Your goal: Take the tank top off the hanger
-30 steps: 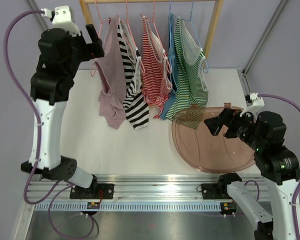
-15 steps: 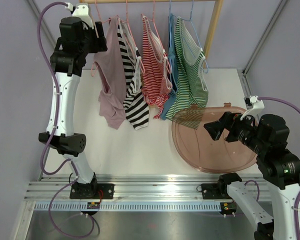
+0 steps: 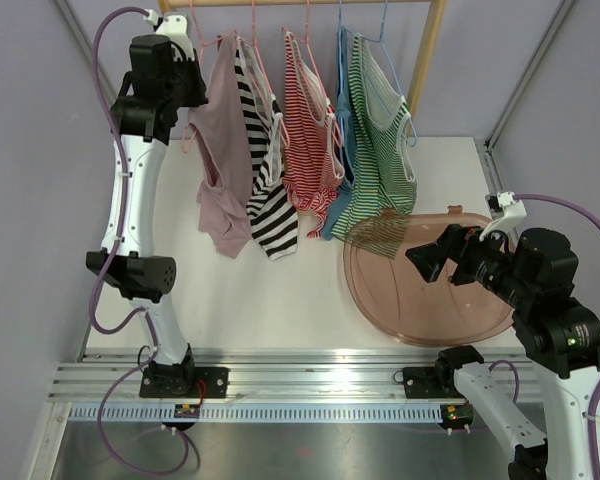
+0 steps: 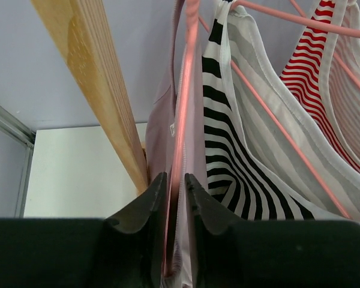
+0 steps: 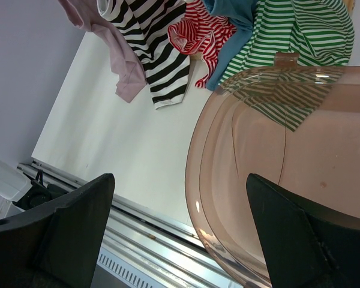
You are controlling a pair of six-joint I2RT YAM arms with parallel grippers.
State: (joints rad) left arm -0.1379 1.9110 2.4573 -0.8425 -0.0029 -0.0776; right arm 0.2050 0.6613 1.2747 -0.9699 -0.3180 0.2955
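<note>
A mauve tank top (image 3: 225, 150) hangs at the left end of the rail on a pink hanger (image 4: 189, 90). High up at its left shoulder, my left gripper (image 3: 192, 82) is shut on the hanger's wire, with a fold of the mauve fabric (image 4: 162, 126) caught in the same grip. In the left wrist view the gripper (image 4: 175, 177) has its jaws nearly together around the wire. Over the tray, far from the clothes, my right gripper (image 3: 425, 255) stands wide open and empty, as the right wrist view (image 5: 180, 180) also shows.
A black-and-white striped top (image 3: 270, 200), a red striped one (image 3: 310, 150), a blue one (image 3: 342, 130) and a green striped one (image 3: 375, 150) hang on the same rail. A wooden post (image 4: 96, 78) stands just left of my left gripper. A clear pink tray (image 3: 380, 300) lies at the right.
My left arm came down and reached to the mauve top's left shoulder, and its jaws closed from wide open onto the pink hanger. The right arm barely moved.
</note>
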